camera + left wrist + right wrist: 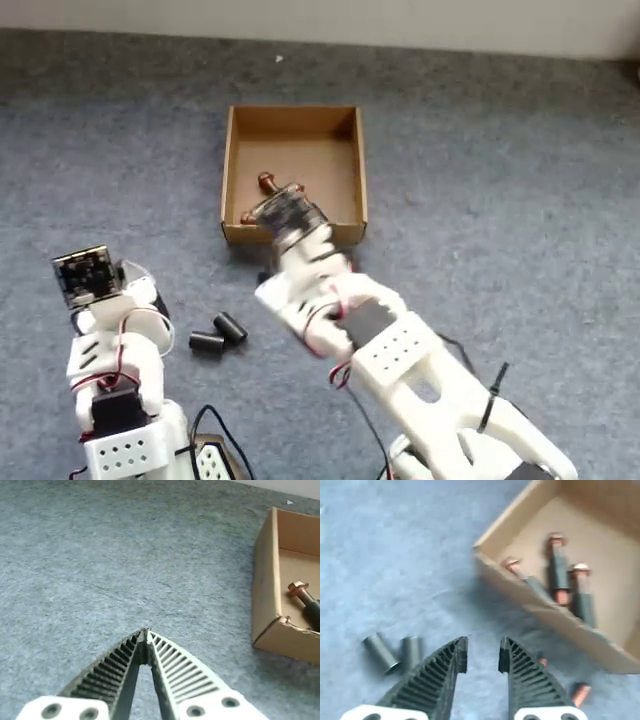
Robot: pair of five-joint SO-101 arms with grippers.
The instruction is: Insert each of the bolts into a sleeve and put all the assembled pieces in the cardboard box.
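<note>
From above, the right arm stretched to the cardboard box's near wall, two sleeves lying loose on the carpet between the arms. The left gripper was pressed together, well off from the box. The right gripper hung parted, sleeves one side, a loose bolt the other, probably the nearer arm for both.

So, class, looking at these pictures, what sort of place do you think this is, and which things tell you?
Probably a robotics test bench or lab set-up: two white arms sit at a grey felt-like surface, with a cardboard box and loose sleeves as practice parts.
</note>
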